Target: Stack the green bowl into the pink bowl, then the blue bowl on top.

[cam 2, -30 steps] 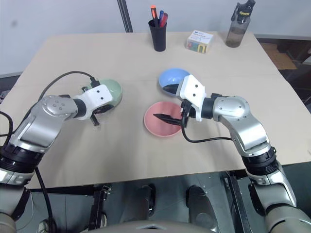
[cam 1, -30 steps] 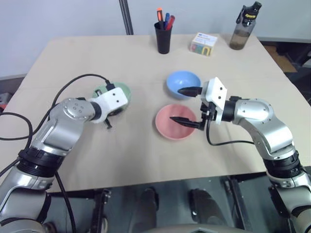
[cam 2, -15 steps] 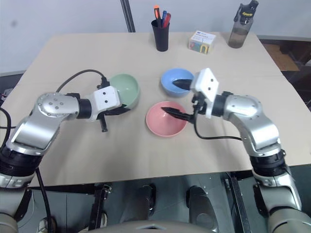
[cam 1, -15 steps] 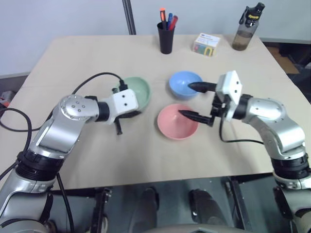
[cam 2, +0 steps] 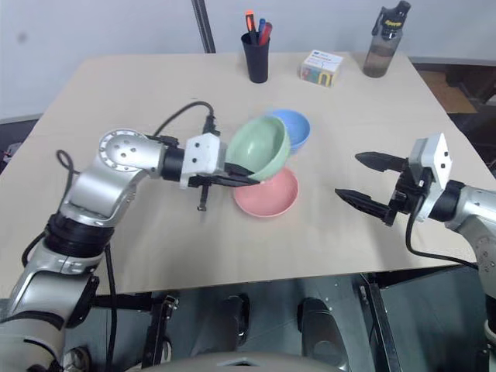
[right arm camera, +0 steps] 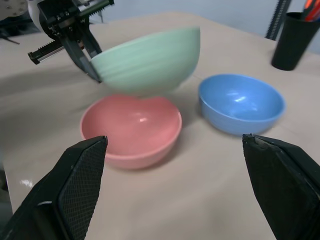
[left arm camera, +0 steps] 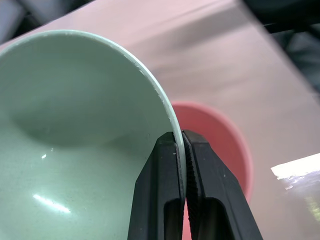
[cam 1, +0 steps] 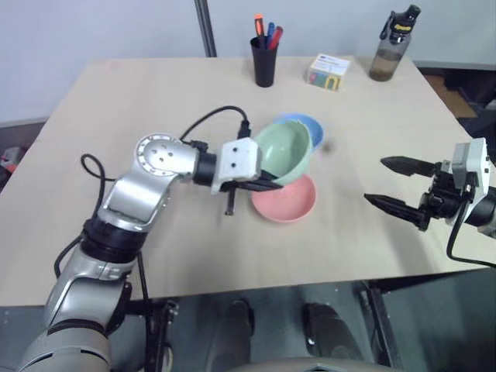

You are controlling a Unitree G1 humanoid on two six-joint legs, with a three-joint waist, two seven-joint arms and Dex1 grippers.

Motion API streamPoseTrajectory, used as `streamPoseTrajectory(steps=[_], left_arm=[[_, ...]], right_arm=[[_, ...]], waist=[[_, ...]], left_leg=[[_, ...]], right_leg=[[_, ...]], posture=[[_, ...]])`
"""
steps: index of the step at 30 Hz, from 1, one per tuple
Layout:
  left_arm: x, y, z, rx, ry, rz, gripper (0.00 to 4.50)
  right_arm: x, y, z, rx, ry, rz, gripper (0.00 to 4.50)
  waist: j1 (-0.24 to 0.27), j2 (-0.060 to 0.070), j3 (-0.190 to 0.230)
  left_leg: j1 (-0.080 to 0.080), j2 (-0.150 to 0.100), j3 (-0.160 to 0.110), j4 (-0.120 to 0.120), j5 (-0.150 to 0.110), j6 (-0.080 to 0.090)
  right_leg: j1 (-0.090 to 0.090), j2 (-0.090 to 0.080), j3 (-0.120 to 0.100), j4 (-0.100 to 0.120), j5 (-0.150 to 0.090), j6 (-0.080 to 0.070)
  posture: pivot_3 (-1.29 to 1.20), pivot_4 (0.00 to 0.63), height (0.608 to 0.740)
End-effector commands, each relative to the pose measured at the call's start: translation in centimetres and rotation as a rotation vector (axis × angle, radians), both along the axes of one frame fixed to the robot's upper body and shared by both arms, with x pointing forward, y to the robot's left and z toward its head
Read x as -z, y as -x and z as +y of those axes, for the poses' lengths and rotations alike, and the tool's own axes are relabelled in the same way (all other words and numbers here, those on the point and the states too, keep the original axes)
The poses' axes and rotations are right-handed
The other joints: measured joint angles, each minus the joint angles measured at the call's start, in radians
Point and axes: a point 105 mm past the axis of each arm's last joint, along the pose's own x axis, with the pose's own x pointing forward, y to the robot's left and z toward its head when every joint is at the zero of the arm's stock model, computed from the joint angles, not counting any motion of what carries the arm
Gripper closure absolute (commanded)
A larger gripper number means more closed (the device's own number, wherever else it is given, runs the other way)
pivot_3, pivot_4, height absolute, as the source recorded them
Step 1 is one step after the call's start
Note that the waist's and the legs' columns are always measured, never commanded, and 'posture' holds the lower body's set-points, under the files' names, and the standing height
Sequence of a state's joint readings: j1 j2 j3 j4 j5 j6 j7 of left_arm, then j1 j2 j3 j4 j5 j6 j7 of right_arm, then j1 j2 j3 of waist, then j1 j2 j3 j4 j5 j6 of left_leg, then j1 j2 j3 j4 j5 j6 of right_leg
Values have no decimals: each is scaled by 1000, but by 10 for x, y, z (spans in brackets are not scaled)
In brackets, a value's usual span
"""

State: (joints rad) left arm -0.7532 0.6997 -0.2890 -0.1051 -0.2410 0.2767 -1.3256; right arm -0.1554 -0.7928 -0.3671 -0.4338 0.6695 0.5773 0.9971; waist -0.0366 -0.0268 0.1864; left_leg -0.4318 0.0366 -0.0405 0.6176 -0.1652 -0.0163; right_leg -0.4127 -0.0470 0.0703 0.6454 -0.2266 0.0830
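Observation:
My left gripper (cam 1: pixel 273 183) is shut on the rim of the green bowl (cam 1: pixel 284 152), which hangs tilted in the air just above the pink bowl (cam 1: pixel 287 202). The pink bowl sits on the table at its middle. Just behind it stands the blue bowl (cam 1: pixel 308 126), partly hidden by the green one. In the left wrist view both fingers (left arm camera: pixel 172 175) pinch the green rim (left arm camera: pixel 150 90), with the pink bowl (left arm camera: pixel 215 135) below. My right gripper (cam 1: pixel 393 184) is open and empty, well right of the bowls. The right wrist view shows the green bowl (right arm camera: pixel 150 62), pink bowl (right arm camera: pixel 132 130) and blue bowl (right arm camera: pixel 240 102).
A black pen cup (cam 1: pixel 263 60), a small colourful box (cam 1: pixel 327 70) and a dark water bottle (cam 1: pixel 390 46) stand along the table's far edge. The table's right edge (cam 1: pixel 473 139) lies close behind my right gripper.
My left gripper has carried the green bowl to the right and up, now tilted over the pink bowl. My right gripper has drawn back to the right, away from the bowls, still open.

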Motion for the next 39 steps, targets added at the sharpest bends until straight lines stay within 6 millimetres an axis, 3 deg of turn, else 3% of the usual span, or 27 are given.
streamPoseTrajectory(steps=[1, 6, 9, 10, 15, 20, 23, 27, 30, 35, 39], left_arm=[[-5, 6, -5, 95, -14, 30, 3520], [-14, 4, -2, 91, 3, 49, 1533], [-27, -12, 6, -7, 49, -14, 284], [-32, -24, 13, -72, 46, -64, 82], [-50, -61, 35, -222, 14, -245, 82], [-76, -62, 40, -299, 208, -208, 82], [-86, -51, 55, -328, 430, -156, 82], [-82, -31, 90, -458, 514, -189, 82], [-72, -2, 119, -506, 576, -17, 82], [-59, 43, 142, -557, 583, 63, 82], [-56, 65, 154, -618, 569, 102, 82]], right_arm=[[-13, 8, 1, 3, 20, -87, 0], [-9, 9, 0, 27, 28, -92, 0], [-8, 7, 0, 40, 35, -99, 0], [-7, 5, 1, 42, 35, -102, 0], [-5, -10, 7, 52, 53, -124, 0], [4, -44, 14, 125, 176, -214, 0], [9, -67, 25, 136, 274, -275, 0], [12, -101, 41, 105, 374, -333, 0], [12, -133, 59, 53, 464, -386, 0], [12, -156, 90, -68, 573, -467, 0], [19, -163, 108, -145, 637, -497, 0]], waist=[[-4, 0, 0], [-2, 0, 0], [-1, 0, 0], [-1, 0, 0], [-3, 0, 0], [-2, 0, 0], [-8, 1, 0], [-24, 2, 1], [-37, -1, 2], [-28, -1, 4], [-28, -1, 5]], left_leg=[[0, 0, 0, 0, 0, 0], [0, 0, 0, 0, 0, 0], [0, 0, 0, 1, 0, 0], [0, 0, 0, 1, 0, 0], [0, 0, 0, 1, 0, 0], [-1, 0, 0, 1, 0, 0], [-1, 0, 1, 1, 0, 0], [0, 1, 2, 0, 0, 0], [0, 1, 2, 0, 0, 0], [1, 1, 2, -1, 0, 0], [0, 1, 1, -2, 0, -1]], right_leg=[[0, 0, 0, 0, 0, 0], [0, 0, 0, 1, 0, 1], [0, 0, 0, 1, 0, 0], [0, 0, 0, 1, 0, 0], [0, 0, 0, 1, 0, 0], [0, 0, 0, 1, 0, 1], [-1, 0, 1, 1, 0, 1], [-2, 1, 1, 4, 2, -2], [-2, 1, 2, 5, 3, -3], [-3, 0, 1, 4, 2, -3], [-2, 0, 0, 2, 3, -4]], posture=[[0, 150, 740], [0, 150, 740], [0, 150, 740], [0, 150, 740], [0, 150, 740], [0, 150, 740], [0, 150, 740], [0, 150, 740], [0, 150, 740], [0, 150, 740], [0, 150, 740]])
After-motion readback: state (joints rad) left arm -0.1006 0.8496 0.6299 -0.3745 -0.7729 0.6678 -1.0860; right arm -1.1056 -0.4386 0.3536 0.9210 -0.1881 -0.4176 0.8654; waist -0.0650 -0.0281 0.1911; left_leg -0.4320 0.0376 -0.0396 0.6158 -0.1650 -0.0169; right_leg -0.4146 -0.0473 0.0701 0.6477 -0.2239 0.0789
